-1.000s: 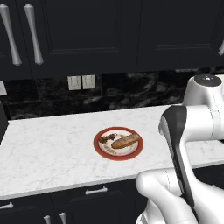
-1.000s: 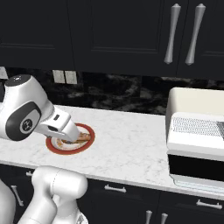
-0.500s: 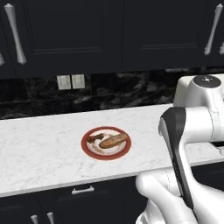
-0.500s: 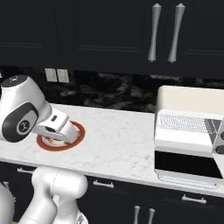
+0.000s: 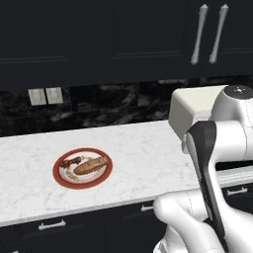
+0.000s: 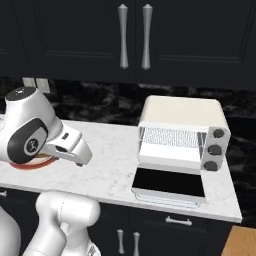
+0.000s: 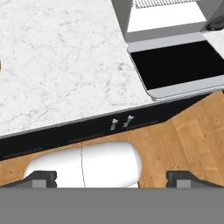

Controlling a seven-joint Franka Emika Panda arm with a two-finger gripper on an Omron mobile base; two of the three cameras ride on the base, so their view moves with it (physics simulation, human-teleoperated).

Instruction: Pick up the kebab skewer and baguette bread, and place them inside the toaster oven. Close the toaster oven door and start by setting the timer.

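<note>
Since a second ago the base has driven right, so the whole view slides and the toaster oven (image 6: 181, 145) comes nearer. Its door (image 6: 169, 185) lies open, flat toward the table (image 5: 138, 153) edge. Nothing is loaded yet. The baguette bread (image 5: 91, 165) and kebab skewer (image 5: 71, 161) rest on the plate (image 5: 82, 168), well away from the spread, empty fingers (image 7: 112, 178), long axes running roughly along the table.

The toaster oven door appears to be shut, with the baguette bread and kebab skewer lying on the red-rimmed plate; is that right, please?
Not quite: the toaster oven door is folded down open, as the right base view shows. The baguette bread and kebab skewer do lie on the red-rimmed plate.
</note>
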